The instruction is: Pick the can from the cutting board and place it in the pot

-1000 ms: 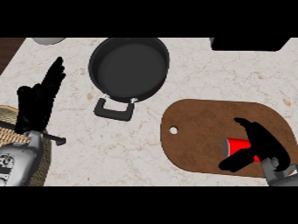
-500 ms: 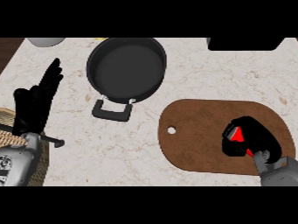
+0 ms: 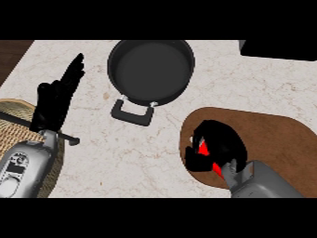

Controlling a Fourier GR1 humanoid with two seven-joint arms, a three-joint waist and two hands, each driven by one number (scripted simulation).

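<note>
R hand (image 3: 215, 144) curled round red can (image 3: 205, 148) at left end of board (image 3: 284, 148), can mostly hidden. Pot (image 3: 150, 69) up-left of board, handle twd bottom. L hand (image 3: 54, 97) open, fingers up, resting at left beside wicker basket (image 3: 9, 130). Dark box (image 3: 284, 49) top right.

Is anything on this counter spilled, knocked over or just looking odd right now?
Nothing stands out. The pot sits upright and looks empty, the cutting board lies flat, and the right hand is curled round the red can at the board's left end. The left hand rests open at the left.
</note>
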